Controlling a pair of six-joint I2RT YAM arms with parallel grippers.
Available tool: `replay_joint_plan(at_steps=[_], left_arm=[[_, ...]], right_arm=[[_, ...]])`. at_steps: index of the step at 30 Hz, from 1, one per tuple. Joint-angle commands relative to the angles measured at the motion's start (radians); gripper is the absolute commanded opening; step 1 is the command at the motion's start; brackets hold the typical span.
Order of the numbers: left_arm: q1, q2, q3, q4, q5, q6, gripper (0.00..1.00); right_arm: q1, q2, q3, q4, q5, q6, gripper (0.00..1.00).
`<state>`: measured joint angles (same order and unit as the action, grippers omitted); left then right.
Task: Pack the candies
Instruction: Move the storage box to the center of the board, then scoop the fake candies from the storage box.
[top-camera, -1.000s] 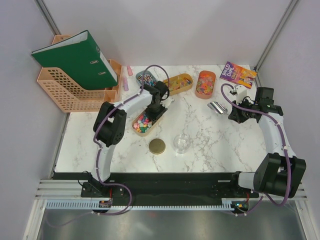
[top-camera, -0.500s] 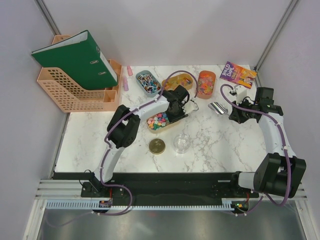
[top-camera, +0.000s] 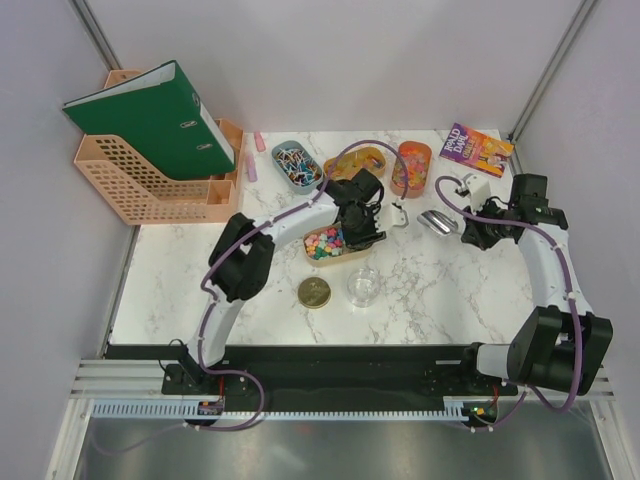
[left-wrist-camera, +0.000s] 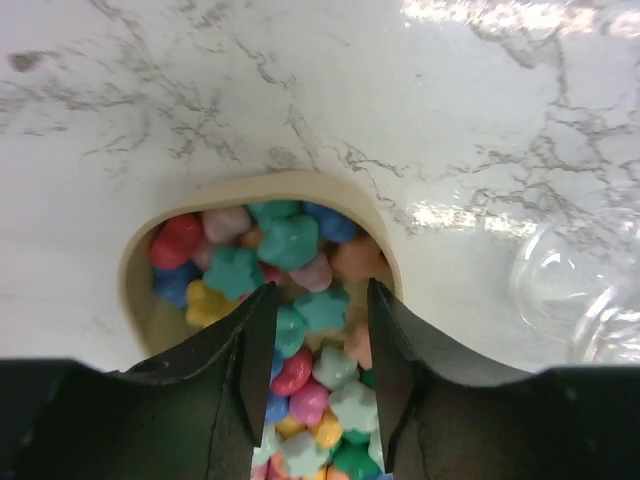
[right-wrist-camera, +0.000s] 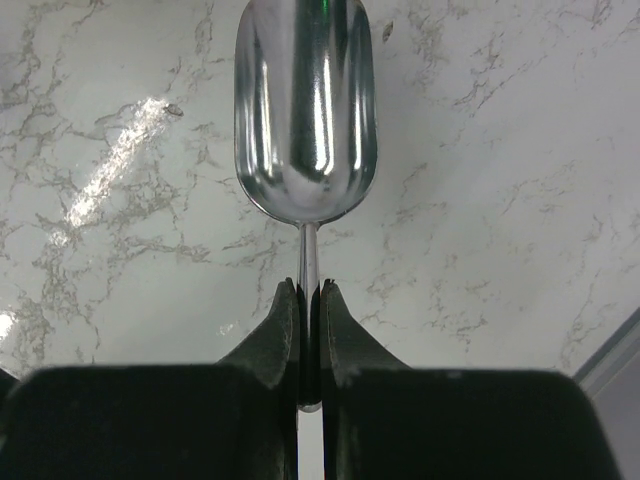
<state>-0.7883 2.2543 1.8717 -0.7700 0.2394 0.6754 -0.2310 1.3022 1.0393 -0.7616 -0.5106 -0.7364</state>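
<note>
Tan oval tray (top-camera: 336, 258) of mixed candies (left-wrist-camera: 300, 250) now sits just beside the clear jar (top-camera: 362, 285) on the counter (top-camera: 450, 285), slid rightward from its spot a second ago. Left pincer (left-wrist-camera: 320, 290) widens over the heap, jaws apart, gripping nothing; tray looks delivered. Right pincer (right-wrist-camera: 308, 292) clenched on the silver scoop (right-wrist-camera: 305, 110) by its handle, so scooping into the jar seems next.

A lab test booth — plain grey panels (top-camera: 350, 60) box in a marble-topped table (top-camera: 450, 290).
</note>
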Motion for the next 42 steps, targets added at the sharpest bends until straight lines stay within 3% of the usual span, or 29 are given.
replay_joint_plan(at_steps=[1,6,9,14,16,17,19,20,23,32,42], left_arm=[[0.0,-0.221,0.009,0.032,0.023,0.044,0.49],[0.052,-0.439,-0.094,0.028,-0.098,0.003,0.53],[0.128,-0.501,-0.193,0.028,-0.144,-0.167,0.56],[0.326,-0.559,-0.371,0.014,-0.039,-0.446,0.56],[0.368,-0.559,-0.42,0.02,-0.002,-0.507,0.5],[0.373,-0.556,-0.469,0.029,0.003,-0.516,0.43],[0.383,-0.553,-0.508,0.046,0.027,-0.519,0.31],[0.385,-0.559,-0.549,0.079,0.035,-0.519,0.18],[0.386,-0.564,-0.609,0.115,0.047,-0.52,0.03],[0.385,-0.529,-0.68,0.192,0.126,-0.56,0.02],[0.385,-0.417,-0.669,0.259,0.218,-0.628,0.02]], right_arm=[[0.002,0.009,0.108,-0.082,-0.017,-0.19,0.0],[0.05,0.11,0.298,-0.209,-0.013,-0.352,0.0],[0.126,0.156,0.36,-0.269,0.052,-0.492,0.0],[0.249,0.285,0.52,-0.393,0.124,-0.702,0.0],[0.283,0.314,0.565,-0.439,0.17,-0.734,0.0],[0.318,0.342,0.611,-0.473,0.19,-0.76,0.0],[0.355,0.364,0.674,-0.498,0.242,-0.771,0.0],[0.386,0.385,0.694,-0.524,0.257,-0.779,0.0],[0.442,0.414,0.754,-0.551,0.319,-0.782,0.0],[0.599,0.493,0.84,-0.616,0.377,-0.687,0.0],[0.673,0.581,0.87,-0.599,0.426,-0.587,0.0]])
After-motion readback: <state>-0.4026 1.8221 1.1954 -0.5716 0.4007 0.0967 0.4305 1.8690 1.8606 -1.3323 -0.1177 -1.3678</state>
